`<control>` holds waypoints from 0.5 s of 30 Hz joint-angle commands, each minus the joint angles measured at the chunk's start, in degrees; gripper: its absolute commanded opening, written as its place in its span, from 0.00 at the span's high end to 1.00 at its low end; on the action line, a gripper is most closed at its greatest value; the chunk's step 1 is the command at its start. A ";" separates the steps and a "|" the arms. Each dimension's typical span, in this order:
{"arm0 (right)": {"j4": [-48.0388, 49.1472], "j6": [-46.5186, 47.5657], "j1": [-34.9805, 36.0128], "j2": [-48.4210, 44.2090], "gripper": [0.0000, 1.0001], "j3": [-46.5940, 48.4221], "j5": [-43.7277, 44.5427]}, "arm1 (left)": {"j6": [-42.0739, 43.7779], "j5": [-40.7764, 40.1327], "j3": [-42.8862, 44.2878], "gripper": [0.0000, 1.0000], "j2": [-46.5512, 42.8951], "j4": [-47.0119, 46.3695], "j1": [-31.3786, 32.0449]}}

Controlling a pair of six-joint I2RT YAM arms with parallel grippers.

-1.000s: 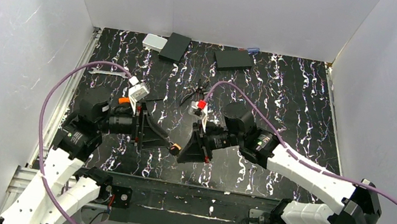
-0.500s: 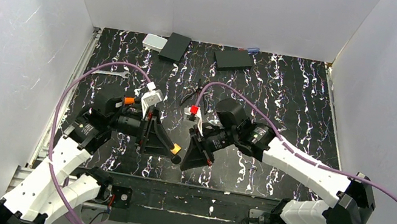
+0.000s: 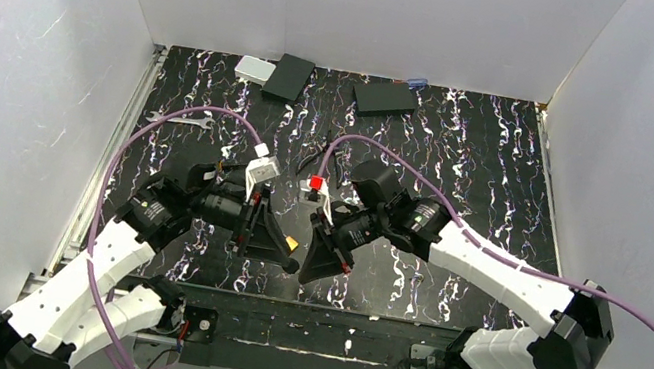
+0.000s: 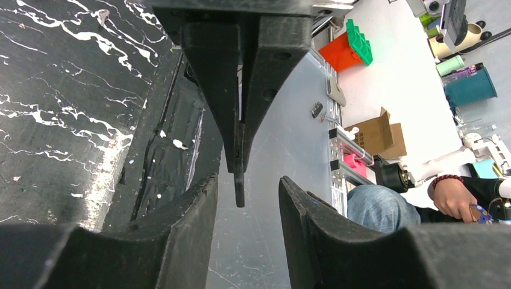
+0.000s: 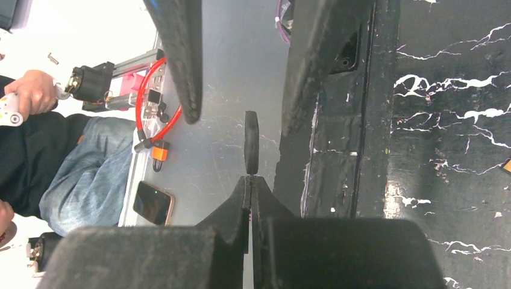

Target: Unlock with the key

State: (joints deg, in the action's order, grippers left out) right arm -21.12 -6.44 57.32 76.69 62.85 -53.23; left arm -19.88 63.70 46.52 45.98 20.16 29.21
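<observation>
A: Black marbled tabletop (image 3: 471,149), near edge: left claw (image 3: 287,259) and right claw (image 3: 308,268) tip to tip.
B: Left wrist: right claw pinches a thin dark tab, likely the key (image 4: 239,180). Left fingers (image 4: 181,217) are apart, flanking it, no contact.
A: Right wrist agrees. Centre the key, then close gently.

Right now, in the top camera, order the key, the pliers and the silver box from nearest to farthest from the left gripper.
1. key, held by the right gripper, between the open jaws of the left gripper.
2. pliers, mid-table, behind.
3. silver box, back left.
</observation>
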 commanded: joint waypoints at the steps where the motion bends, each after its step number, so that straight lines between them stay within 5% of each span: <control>1: -2.14 2.66 -0.37 0.81 0.99 3.81 -1.70 | 2.48 -2.01 -0.19 0.61 1.40 2.35 1.75; 15: -0.41 1.62 -0.45 2.49 0.99 4.54 -2.30 | 3.43 -3.85 -0.54 0.71 2.18 2.60 3.95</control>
State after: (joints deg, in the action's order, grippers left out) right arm -22.76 -5.17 57.04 78.94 64.40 -54.17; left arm -17.54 60.25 46.46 48.95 21.89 32.51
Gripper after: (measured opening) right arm 0.032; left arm 0.294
